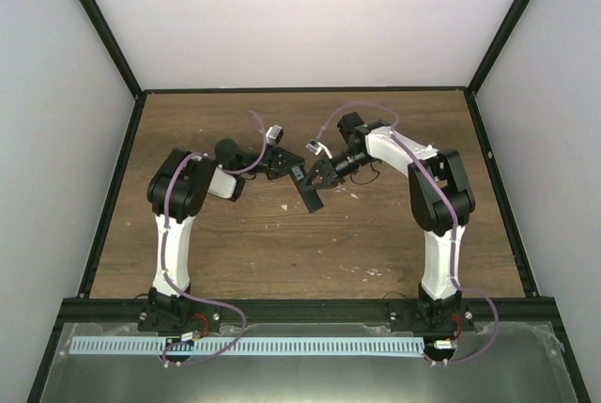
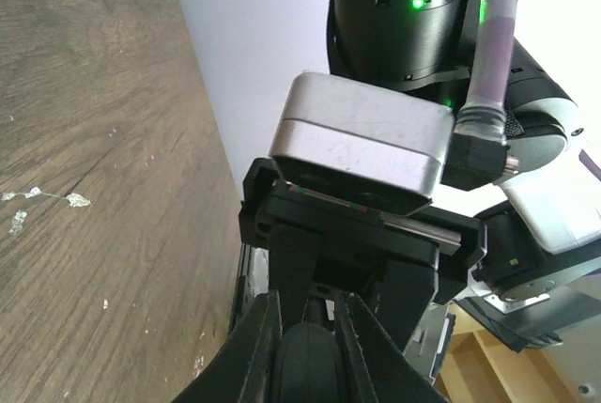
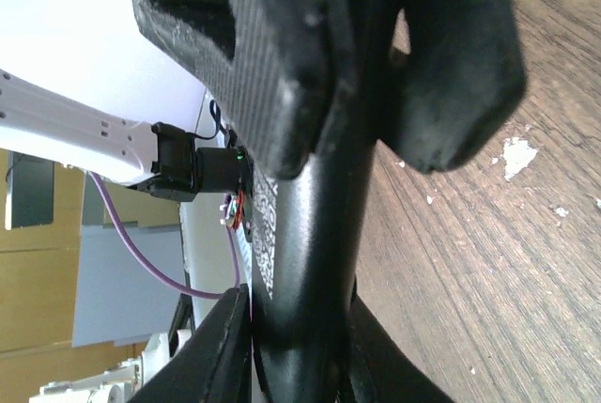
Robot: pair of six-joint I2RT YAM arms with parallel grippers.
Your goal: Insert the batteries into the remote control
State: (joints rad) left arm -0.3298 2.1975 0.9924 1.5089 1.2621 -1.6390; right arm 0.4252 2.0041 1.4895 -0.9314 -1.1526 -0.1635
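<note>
The remote control [image 1: 311, 195] is a slim black bar held above the wooden table [image 1: 282, 253] at its middle, slanting toward the near side. My left gripper [image 1: 287, 169] is shut on one end of it; in the left wrist view the rounded black end [image 2: 305, 365] sits pinched between my fingers [image 2: 261, 347]. My right gripper [image 1: 319, 176] comes in from the right. In the right wrist view the remote [image 3: 319, 262] fills the gap and both jaws press against its sides. The right arm's fingers clamp the bar further along. The batteries are out of view.
Pale specks of debris [image 1: 352, 194] lie on the wood just right of the grippers, and more specks [image 2: 42, 198] show in the left wrist view. A black frame [image 1: 113, 196] borders the table, white walls stand behind, and a perforated white strip [image 1: 244, 346] runs along the near edge.
</note>
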